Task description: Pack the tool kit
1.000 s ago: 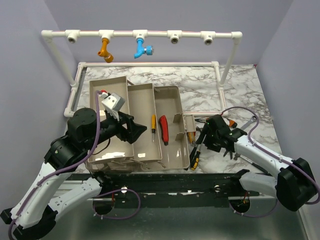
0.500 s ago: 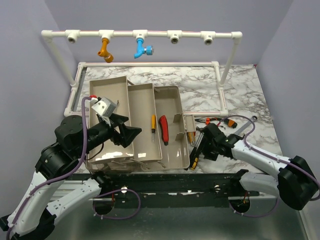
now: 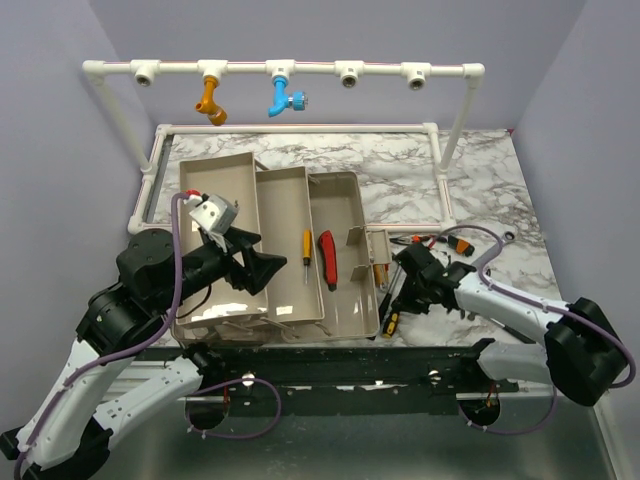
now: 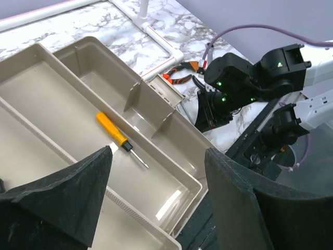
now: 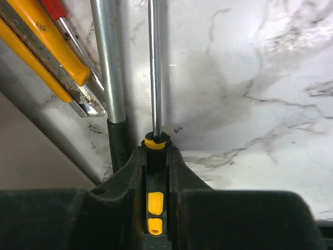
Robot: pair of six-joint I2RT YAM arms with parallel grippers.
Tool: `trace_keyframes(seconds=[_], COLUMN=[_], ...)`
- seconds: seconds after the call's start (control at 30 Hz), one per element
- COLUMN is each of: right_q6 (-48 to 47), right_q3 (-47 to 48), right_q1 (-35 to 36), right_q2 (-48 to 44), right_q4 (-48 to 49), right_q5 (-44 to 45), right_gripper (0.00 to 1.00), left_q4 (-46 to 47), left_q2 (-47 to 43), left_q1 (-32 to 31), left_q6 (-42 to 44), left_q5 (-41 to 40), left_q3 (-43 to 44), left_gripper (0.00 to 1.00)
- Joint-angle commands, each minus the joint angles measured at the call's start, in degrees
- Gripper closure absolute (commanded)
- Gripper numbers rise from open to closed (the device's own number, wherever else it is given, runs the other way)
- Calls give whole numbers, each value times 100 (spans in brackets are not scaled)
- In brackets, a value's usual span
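Over the last second my right pincer has sunk a little beside the right wall of the tool kit and pinched down. A moment ago its jaws stood wide; now they are narrow and clamped on the handle of the black-and-yellow screwdriver, just behind the yellow collar where the steel shaft begins. The tool looks to be lying flat on the marble beside the box, with a yellow-handled tool and a metal rod right next to it (close enough that I would lift straight up so as not to drag them along). My left pincer has hardly budged: it hangs wide over the beige trays and holds nothing. The kit itself sits open left of centre, with an orange screwdriver and a red-handled tool already in the compartments, while the pliers wait out on the tabletop. I read this as the grasp just made and the carry into the tray not yet begun; several tools remain outside.
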Motion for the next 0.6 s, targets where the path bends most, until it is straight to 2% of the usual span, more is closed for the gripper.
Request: trace_keyframes(seconds=[0.0, 0.13, 0.3, 0.37, 0.43, 0.57], right_q6=[-10, -133, -613, -720, -870, -1163], right_q3=[266, 502, 559, 594, 626, 643], right_q1=[34, 36, 39, 34, 34, 36], right_q2=[-434, -1029, -1778, -2075, -2394, -2970], right_q4=[-663, -1052, -913, -899, -802, -535], right_q5=[742, 1142, 1183, 1229, 1194, 1018], right_gripper=[94, 96, 99, 99, 99, 99], left_q4=[185, 437, 1165, 1351, 1487, 1892], left_q2=[126, 126, 10, 49, 127, 261], left_q1=[11, 13, -27, -143, -326, -842], left_q6=[-78, -322, -875, -1045, -1255, -1549], left_q5=[528, 961, 1423, 1464, 1387, 1095], left_q3=[-260, -555, -1188, -1356, -1468, -1727], left_gripper=[26, 24, 19, 15, 3, 1])
